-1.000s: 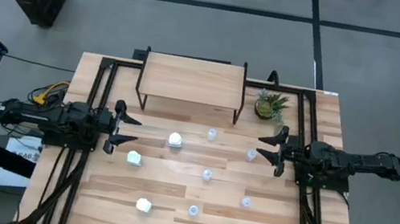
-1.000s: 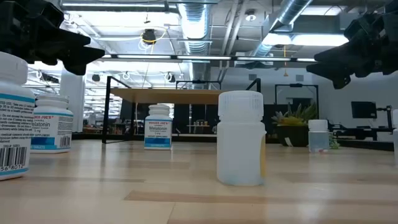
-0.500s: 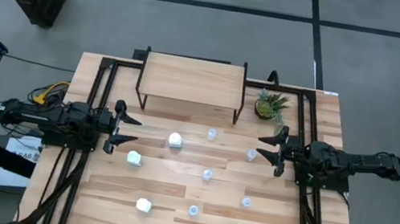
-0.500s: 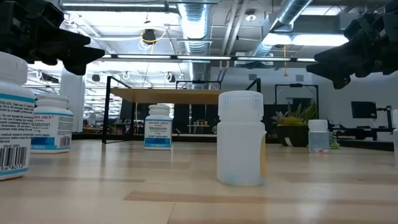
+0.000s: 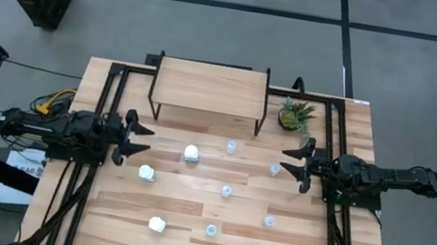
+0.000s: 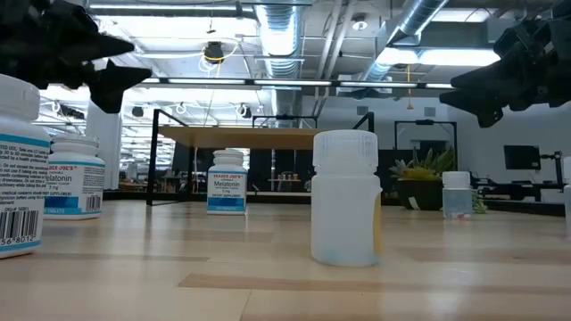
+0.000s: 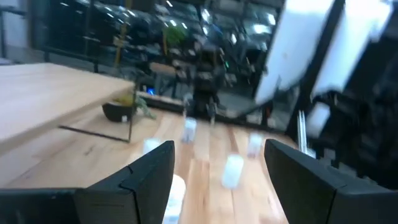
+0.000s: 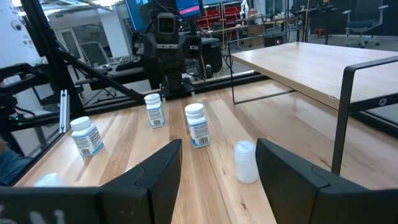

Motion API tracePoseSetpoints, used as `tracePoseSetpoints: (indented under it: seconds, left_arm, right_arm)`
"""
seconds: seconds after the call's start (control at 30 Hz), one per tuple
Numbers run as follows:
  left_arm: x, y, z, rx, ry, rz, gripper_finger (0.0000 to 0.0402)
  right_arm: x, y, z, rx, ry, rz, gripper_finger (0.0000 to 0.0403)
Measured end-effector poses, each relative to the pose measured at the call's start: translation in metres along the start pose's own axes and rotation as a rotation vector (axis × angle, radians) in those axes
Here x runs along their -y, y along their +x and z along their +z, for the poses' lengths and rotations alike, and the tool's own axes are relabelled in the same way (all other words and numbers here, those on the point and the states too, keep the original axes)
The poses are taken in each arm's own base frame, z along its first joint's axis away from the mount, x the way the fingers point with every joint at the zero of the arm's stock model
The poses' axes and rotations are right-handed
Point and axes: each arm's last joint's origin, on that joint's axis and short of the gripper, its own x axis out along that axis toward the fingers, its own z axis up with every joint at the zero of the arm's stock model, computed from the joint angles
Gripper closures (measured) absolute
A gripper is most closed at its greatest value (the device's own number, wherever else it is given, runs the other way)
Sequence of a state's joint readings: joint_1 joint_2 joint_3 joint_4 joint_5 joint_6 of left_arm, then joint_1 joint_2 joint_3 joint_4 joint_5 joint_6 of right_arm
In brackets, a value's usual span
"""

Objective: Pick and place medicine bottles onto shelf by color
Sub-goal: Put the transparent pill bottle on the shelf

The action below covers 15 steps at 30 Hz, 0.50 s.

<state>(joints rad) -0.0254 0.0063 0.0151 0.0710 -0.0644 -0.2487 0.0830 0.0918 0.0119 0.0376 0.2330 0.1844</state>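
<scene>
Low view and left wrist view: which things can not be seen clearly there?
- Low view: white labelled medicine bottle cut by the picture's left edge.
- Low view: light-wood shelf on black legs: top surface hidden, seen edge-on.
- Left wrist view: small translucent bottles blurred by motion.

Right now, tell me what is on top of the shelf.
Nothing: the shelf top is bare light wood in the high view. No medicine bottles stand on it; all sit on the table. That same top covers the space under it.
</scene>
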Motion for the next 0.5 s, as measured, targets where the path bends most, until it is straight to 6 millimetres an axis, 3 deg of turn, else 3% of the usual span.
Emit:
tracePoseSetpoints:
  seconds: [0.23, 0.5]
  left_arm:
    - [-0.0021, -0.0002, 0.004, 0.062, -0.041, 0.093, 0.0164]
    - [0.0013, -0.0004, 0.0073, 0.067, 0.106, 0.003, 0.0164]
  right_arm:
    - [0.0, 0.0, -0.0001, -0.001, 0.0, 0.0, 0.0173]
    - [0.0, 0.0, -0.0001, 0.0, 0.0, 0.0, 0.0173]
